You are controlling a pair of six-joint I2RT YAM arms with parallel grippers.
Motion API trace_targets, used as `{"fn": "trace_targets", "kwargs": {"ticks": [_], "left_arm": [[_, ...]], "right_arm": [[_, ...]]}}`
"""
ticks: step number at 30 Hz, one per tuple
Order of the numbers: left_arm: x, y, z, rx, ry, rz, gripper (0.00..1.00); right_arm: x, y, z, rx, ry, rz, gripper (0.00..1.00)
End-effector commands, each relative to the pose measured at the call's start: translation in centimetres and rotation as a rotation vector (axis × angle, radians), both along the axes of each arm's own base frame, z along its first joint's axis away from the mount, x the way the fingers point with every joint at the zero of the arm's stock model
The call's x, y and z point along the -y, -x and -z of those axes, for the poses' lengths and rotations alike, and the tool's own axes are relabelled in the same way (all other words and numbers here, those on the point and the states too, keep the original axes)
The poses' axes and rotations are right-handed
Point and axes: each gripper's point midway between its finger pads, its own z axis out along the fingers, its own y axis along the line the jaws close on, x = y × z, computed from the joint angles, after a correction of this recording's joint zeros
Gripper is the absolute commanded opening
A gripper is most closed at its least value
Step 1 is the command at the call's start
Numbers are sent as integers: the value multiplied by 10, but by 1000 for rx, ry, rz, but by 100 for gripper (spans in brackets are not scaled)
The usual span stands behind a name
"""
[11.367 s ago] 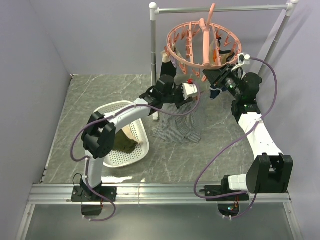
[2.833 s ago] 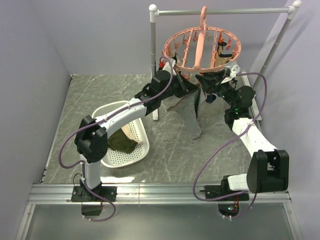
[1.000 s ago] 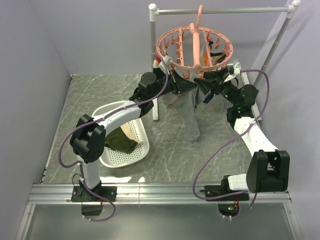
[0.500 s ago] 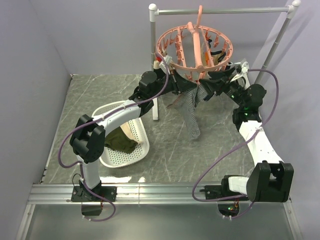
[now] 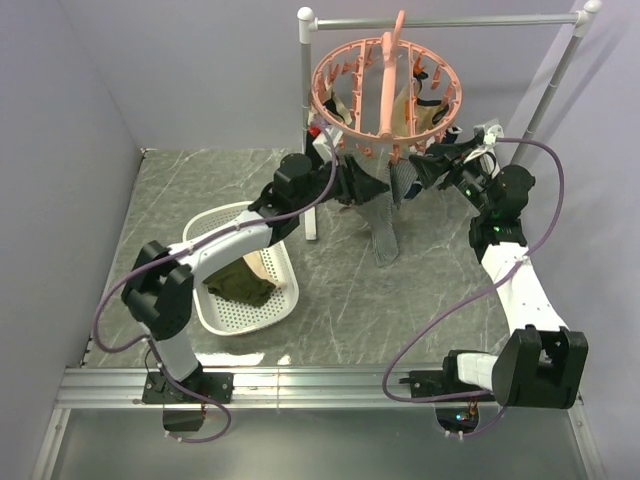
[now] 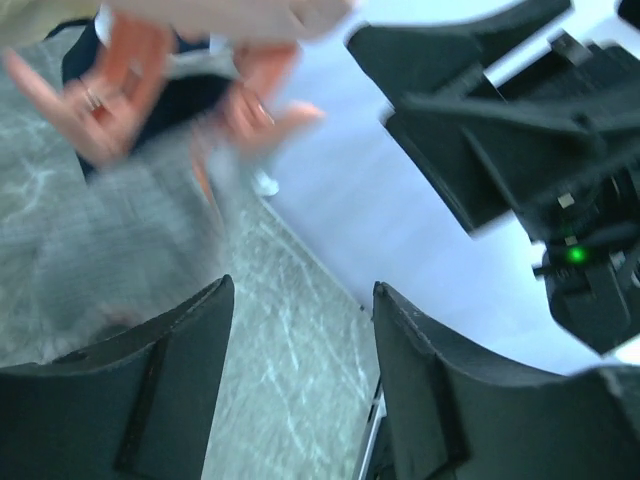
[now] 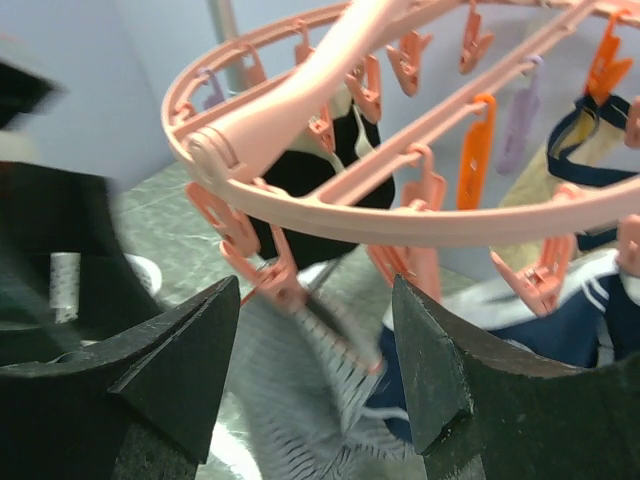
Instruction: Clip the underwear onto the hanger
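Note:
The pink hanger (image 5: 385,85) hangs by its hook from the rail. The grey-striped underwear (image 5: 385,215) dangles from the ring's near side, and in the right wrist view a pink peg (image 7: 270,280) pinches its waistband (image 7: 340,340). My left gripper (image 5: 362,186) is just left of the cloth, open, with nothing between its fingers (image 6: 170,390). The underwear (image 6: 110,250) is a blur to its left. My right gripper (image 5: 424,170) is open just right of the cloth, below the ring (image 7: 400,215), and its fingers (image 7: 180,370) touch nothing.
A white basket (image 5: 262,312) at left holds an olive-green garment (image 5: 240,285). The grey rail stand's post (image 5: 305,100) rises behind my left arm. A dark navy garment (image 7: 590,310) and a black one (image 7: 310,170) also hang from the ring.
My left gripper has opened and let go of the underwear, which now hangs straight from the ring. The hanger has swung and tilted. My right gripper has drawn back slightly to the right.

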Motion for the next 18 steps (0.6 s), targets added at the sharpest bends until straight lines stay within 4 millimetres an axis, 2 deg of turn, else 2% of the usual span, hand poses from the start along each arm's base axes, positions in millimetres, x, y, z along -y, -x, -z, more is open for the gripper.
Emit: {"fn": "trace_targets", "kwargs": {"ticks": [1, 2, 3, 5, 6, 7, 9, 13, 16, 18], "left_arm": [[-25, 16, -35, 131, 1, -47, 64], [-30, 18, -34, 135, -5, -55, 65], [-38, 23, -43, 157, 3, -63, 66], [-53, 23, -33, 154, -27, -84, 67], [-62, 26, -39, 166, -21, -93, 68], [-74, 19, -30, 157, -50, -115, 68], [-88, 18, -28, 189, -89, -119, 68], [-120, 6, -5, 273, -199, -121, 68], [-138, -7, 14, 283, -239, -143, 68], [-143, -12, 15, 343, -244, -143, 69]], "right_arm": [[13, -11, -22, 70, 20, 70, 69], [14, -13, -22, 74, 20, 75, 69], [15, -17, -20, 69, 22, 82, 69], [18, -22, -19, 67, 24, 98, 69], [20, -26, -19, 71, 24, 106, 69], [21, -29, -19, 70, 23, 112, 69], [24, -36, -18, 73, 22, 127, 69], [30, -47, -19, 83, 20, 159, 69], [35, -55, -21, 90, 22, 175, 69], [39, -60, -21, 92, 28, 187, 70]]}}
